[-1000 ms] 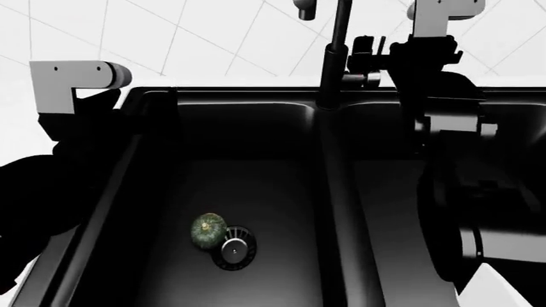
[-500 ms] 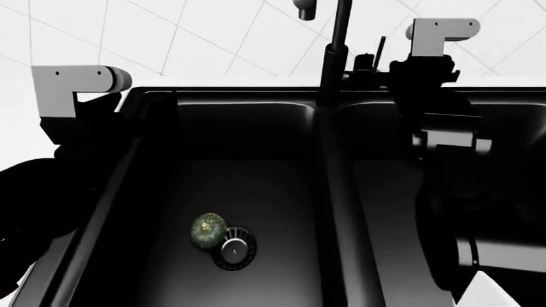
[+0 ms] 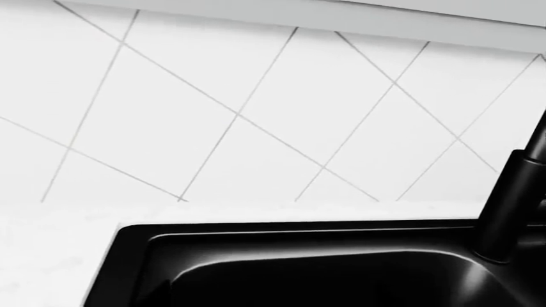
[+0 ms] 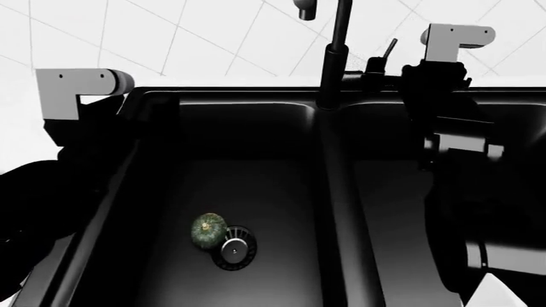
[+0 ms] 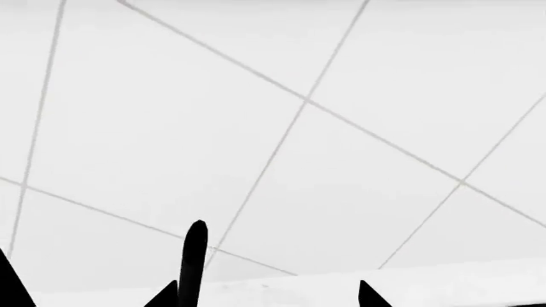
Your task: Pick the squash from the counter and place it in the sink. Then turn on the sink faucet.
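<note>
The right gripper (image 4: 384,67) sits at the sink faucet's (image 4: 334,57) small side lever (image 4: 389,48); whether its fingers are released or clenched cannot be told. The left gripper (image 4: 128,105) hangs over the sink's (image 4: 282,96) rear left corner, its fingers hidden too. The squash (image 4: 208,230) lies in the left basin, touching the silver drain strainer (image 4: 233,247)
</note>
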Available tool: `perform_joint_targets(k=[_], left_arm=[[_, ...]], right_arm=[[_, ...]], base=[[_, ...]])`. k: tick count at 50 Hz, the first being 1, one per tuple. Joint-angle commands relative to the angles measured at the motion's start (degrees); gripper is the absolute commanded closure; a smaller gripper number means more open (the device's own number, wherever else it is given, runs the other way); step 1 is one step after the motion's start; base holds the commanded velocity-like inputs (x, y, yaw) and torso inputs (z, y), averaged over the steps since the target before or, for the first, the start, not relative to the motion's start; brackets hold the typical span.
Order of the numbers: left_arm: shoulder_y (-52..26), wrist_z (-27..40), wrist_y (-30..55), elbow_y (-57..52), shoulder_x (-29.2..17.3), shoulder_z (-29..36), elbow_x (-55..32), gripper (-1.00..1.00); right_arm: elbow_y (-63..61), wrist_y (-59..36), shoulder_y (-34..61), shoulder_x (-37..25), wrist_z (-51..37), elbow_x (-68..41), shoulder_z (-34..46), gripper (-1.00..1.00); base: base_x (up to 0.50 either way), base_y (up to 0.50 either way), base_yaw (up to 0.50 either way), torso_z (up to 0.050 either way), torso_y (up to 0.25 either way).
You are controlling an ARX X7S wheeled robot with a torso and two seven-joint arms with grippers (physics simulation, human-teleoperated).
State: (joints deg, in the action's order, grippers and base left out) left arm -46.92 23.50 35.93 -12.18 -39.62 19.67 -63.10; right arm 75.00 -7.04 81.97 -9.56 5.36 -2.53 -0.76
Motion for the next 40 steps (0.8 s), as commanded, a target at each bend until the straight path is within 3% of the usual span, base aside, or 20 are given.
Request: perform_joint_targets(k=[1, 40], left_arm=[[-0.3, -0.1, 0.0, 0.2, 0.3, 0.2, 0.0, -1.0], [0.4, -0.4, -0.3, 0.1, 0.3, 0.5, -0.1, -1.0]], right_arm=[[0.0, 0.1, -0.3, -2.8, -2.6, 2.3, -1.4, -1.0], [0.0, -0.3, -2.8, -6.4, -4.7, 2.6, -5.4, -1.0]], base=[[0.0, 0.0, 0.0, 0.0, 0.0], [0.0, 0.0, -0.01, 0.0, 0.0]])
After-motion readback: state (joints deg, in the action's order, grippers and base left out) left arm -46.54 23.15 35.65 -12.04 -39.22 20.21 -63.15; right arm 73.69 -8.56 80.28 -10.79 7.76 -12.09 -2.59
